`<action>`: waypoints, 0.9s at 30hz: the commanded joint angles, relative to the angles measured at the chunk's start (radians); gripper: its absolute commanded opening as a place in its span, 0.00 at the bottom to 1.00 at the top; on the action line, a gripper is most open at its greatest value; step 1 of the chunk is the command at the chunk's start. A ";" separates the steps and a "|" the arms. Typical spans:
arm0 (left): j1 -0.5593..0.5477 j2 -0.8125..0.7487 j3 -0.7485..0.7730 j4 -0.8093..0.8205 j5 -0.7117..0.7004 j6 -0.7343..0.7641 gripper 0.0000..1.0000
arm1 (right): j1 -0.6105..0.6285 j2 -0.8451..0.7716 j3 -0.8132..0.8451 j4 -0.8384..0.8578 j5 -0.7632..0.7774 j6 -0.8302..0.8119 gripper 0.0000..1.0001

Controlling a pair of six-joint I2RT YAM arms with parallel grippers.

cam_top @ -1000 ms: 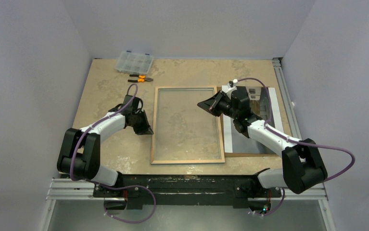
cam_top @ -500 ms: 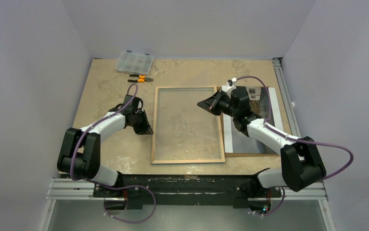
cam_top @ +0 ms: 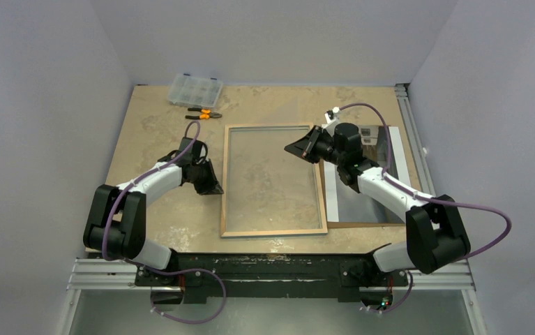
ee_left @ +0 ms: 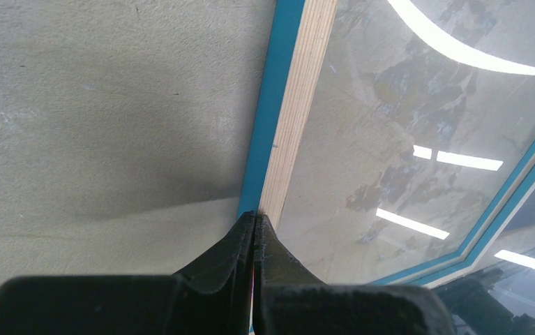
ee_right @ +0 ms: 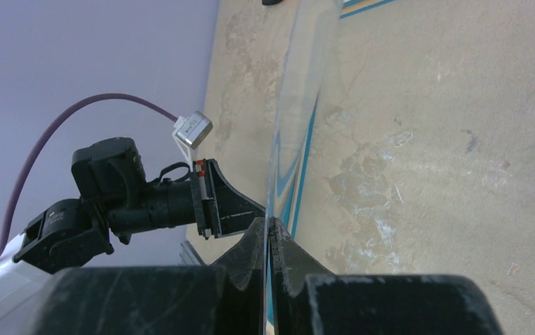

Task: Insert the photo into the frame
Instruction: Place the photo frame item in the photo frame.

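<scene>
Tilting the clear pane (ee_right: 294, 105) higher, we pinch its edge in our right jaws; left jaws, pressed together, steady the frame (ee_left: 282, 125); photo (cam_top: 355, 202) can follow.

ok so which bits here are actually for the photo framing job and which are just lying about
For the job:
- frame, wood side up
- photo
- cardboard backing board under the photo
- clear pane, pinched in the right tool
- left tool, shut at the frame's left edge

Lying about:
- compartment box
- pliers
</scene>
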 commanded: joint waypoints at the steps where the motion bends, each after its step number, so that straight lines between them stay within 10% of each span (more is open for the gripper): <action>1: -0.009 0.055 -0.026 -0.003 -0.039 0.019 0.00 | 0.005 -0.057 -0.034 0.038 0.046 -0.037 0.00; 27: -0.009 0.063 -0.023 -0.003 -0.036 0.021 0.00 | 0.004 -0.002 -0.102 0.147 0.029 0.121 0.00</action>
